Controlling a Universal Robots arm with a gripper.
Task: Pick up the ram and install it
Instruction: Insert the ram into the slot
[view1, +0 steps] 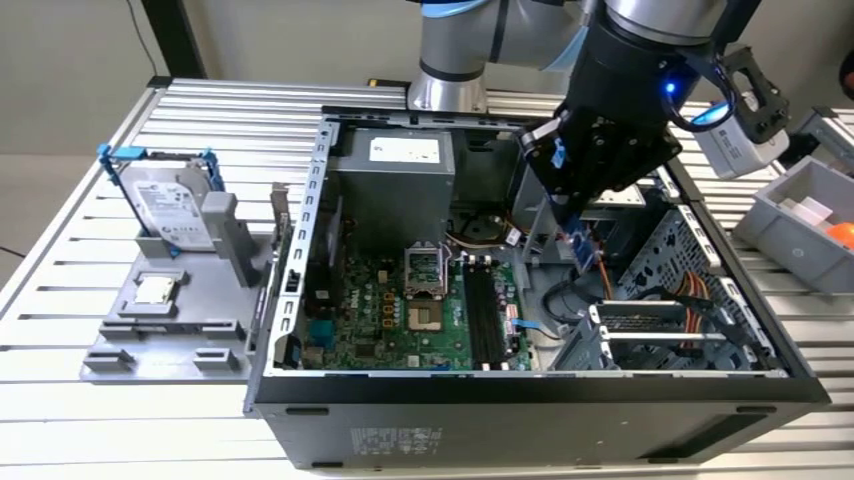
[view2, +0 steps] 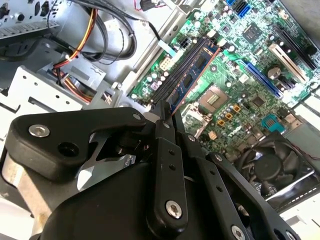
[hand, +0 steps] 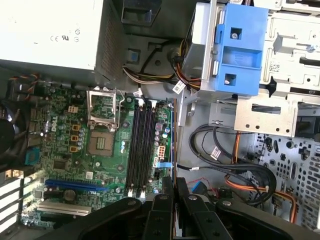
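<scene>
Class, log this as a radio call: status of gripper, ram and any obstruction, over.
Gripper, jaws shut on the ram. Ram hangs near the memory slots, unseated. Slots look bare; cables off to one side.

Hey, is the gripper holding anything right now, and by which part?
Yes: the gripper is shut on the ram, pinched at its upper end, above the motherboard.

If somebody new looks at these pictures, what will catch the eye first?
The black pincer hangs over the open computer case, shut on the ram, above the green motherboard. At the exterior view's left, a silver hard drive stands upright on a grey holder.
</scene>
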